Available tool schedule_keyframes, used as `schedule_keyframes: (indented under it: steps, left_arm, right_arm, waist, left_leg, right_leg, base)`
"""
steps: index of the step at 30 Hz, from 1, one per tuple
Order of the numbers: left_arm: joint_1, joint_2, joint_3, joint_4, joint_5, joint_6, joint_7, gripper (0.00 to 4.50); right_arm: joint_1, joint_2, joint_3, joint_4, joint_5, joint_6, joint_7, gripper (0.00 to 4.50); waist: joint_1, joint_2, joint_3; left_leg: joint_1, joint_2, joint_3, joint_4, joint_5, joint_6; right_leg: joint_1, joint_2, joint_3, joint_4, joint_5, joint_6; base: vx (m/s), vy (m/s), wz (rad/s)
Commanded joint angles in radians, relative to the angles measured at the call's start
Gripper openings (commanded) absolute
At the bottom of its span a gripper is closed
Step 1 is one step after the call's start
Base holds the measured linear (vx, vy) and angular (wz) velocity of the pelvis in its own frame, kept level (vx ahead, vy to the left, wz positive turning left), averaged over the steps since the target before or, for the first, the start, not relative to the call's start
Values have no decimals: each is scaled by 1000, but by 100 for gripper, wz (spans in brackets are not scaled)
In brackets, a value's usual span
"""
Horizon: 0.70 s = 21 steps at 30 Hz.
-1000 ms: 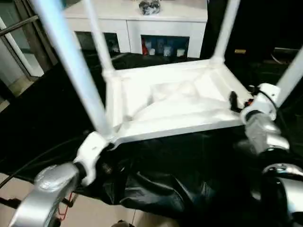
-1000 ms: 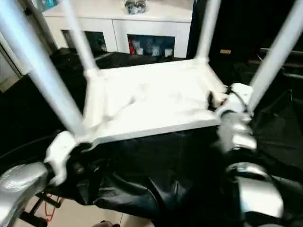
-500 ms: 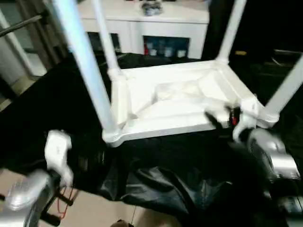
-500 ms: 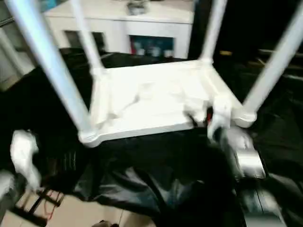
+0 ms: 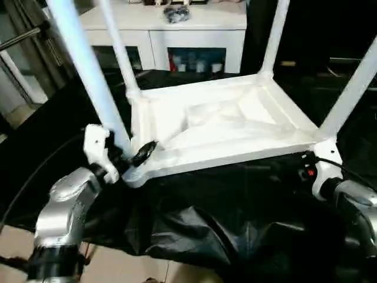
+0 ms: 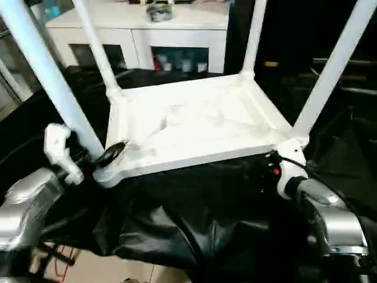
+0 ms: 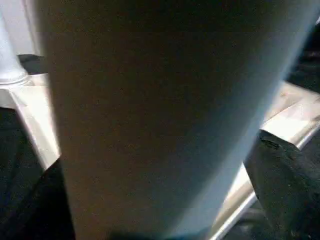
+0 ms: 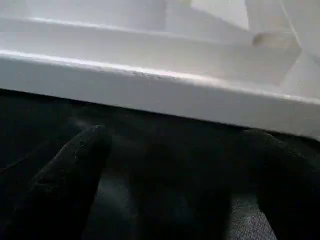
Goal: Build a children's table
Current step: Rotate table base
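The children's table lies upside down on black cloth, its white tabletop (image 5: 224,127) showing the ribbed underside, with all its white legs standing up from the corner sockets. My left gripper (image 5: 126,157) is at the base of the near-left leg (image 5: 88,76), open, with one black finger (image 5: 144,152) on the tabletop side and the leg between the jaws. In the left wrist view that leg (image 7: 150,115) stands very close. My right gripper (image 5: 301,170) sits just below the near-right corner, beside the near-right leg (image 5: 347,94). It is open with its fingers (image 8: 70,170) wide apart and nothing between them, facing the tabletop's rim (image 8: 160,95).
A white cabinet (image 5: 165,26) with glass doors stands behind the table, a dark bundle (image 5: 177,13) on top. The black cloth (image 5: 224,218) hangs over the near edge in folds. Pale floor (image 5: 17,242) shows at the near left, and a metal rail (image 5: 23,38) at the far left.
My left gripper swung out away from the near-left leg, then came back to straddle its base. My right gripper dropped from the near-right leg to below that corner. The head camera shifted.
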Motion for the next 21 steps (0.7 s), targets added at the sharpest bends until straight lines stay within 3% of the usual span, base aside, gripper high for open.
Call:
schedule_keyframes:
  steps: [1,3,4,6,7,9,10,12,13,14,15,17,19,21]
  left_arm:
    - [-35,-4,-5,-5,-53,32,-58,440]
    - [-37,3,-14,-23,-88,68,-102,440]
    - [-34,15,-27,-46,-121,107,-150,440]
    - [-4,65,-62,-104,-186,195,-259,440]
    - [9,87,-77,-123,-206,224,-296,440]
    - [40,128,-105,-171,-238,276,-350,440]
    - [51,144,-115,-191,-253,296,-368,440]
    - [74,180,-140,-237,-282,348,-399,440]
    - [74,180,-140,-237,-282,348,-399,440]
    - [87,197,-158,-270,-299,379,-414,440]
    - [102,216,-183,-316,-322,421,-432,440]
    - [107,223,-199,-346,-337,447,-439,440]
    - [114,227,-235,-410,-381,502,-446,440]
    - [110,206,-267,-454,-412,535,-437,440]
  right_arm:
    - [-30,19,11,35,-29,-3,-35,450]
    - [-51,35,12,75,-44,-23,-56,450]
    - [-72,46,18,118,-58,-37,-71,450]
    - [-121,72,41,221,-84,-73,-91,450]
    - [-138,81,49,256,-92,-86,-98,450]
    - [-161,93,63,300,-104,-107,-101,450]
    - [-172,98,66,318,-112,-116,-101,450]
    - [-195,112,77,353,-121,-132,-93,450]
    - [-195,112,77,353,-121,-132,-93,450]
    - [-209,122,87,371,-128,-141,-85,450]
    - [-229,137,102,394,-138,-156,-74,450]
    - [-244,148,112,415,-145,-172,-68,450]
    - [-264,174,135,432,-150,-191,-46,450]
    - [-272,201,158,424,-153,-197,-27,450]
  waist:
    - [1,-9,-59]
    - [3,-4,-60]
    - [5,-15,-61]
    - [7,-10,-63]
    - [7,-21,-64]
    - [6,-18,-61]
    - [4,-31,-60]
    - [1,-22,-59]
    - [-1,-30,-57]
    - [-2,-27,-55]
    - [-8,-36,-53]
    - [-14,-32,-49]
    - [-17,-40,-49]
    - [-24,-47,-46]
  left_leg:
    - [18,-12,12,-66,-268,21]
    - [21,-10,13,-65,-265,22]
    - [20,-9,14,-64,-256,25]
    - [21,-9,14,-64,-241,26]
    - [18,-10,13,-63,-222,32]
    - [19,-9,16,-63,-210,41]
    - [18,-8,18,-61,-199,49]
    - [19,-9,18,-62,-202,52]
    - [18,-10,18,-64,-211,51]
    - [20,-9,19,-67,-224,48]
    - [18,-9,18,-70,-240,41]
    - [21,-7,17,-72,-267,29]
    - [26,-6,17,-73,-303,9]
    - [17,-8,15,-76,-301,3]
  right_leg:
    - [35,0,1,-74,-229,-199]
    - [33,1,2,-71,-212,-210]
    - [37,0,2,-68,-194,-216]
    - [36,-2,0,-63,-189,-228]
    - [38,-3,-1,-56,-182,-239]
    - [38,-1,1,-57,-175,-244]
    - [40,1,1,-57,-156,-244]
    - [41,0,1,-56,-167,-241]
    - [42,0,1,-56,-187,-240]
    - [40,0,2,-60,-207,-236]
    - [41,-1,2,-60,-244,-229]
    - [37,0,2,-63,-271,-224]
    - [36,1,5,-64,-287,-217]
    - [43,1,4,-61,-286,-213]
  base:
    - [0,0,0]
    - [0,0,0]
    - [0,0,0]
    - [0,0,0]
    - [0,0,0]
    - [0,0,0]
    - [0,0,0]
    - [0,0,0]
    - [0,0,0]
    - [0,0,0]
    - [0,0,0]
    - [0,0,0]
    - [0,0,0]
    - [0,0,0]
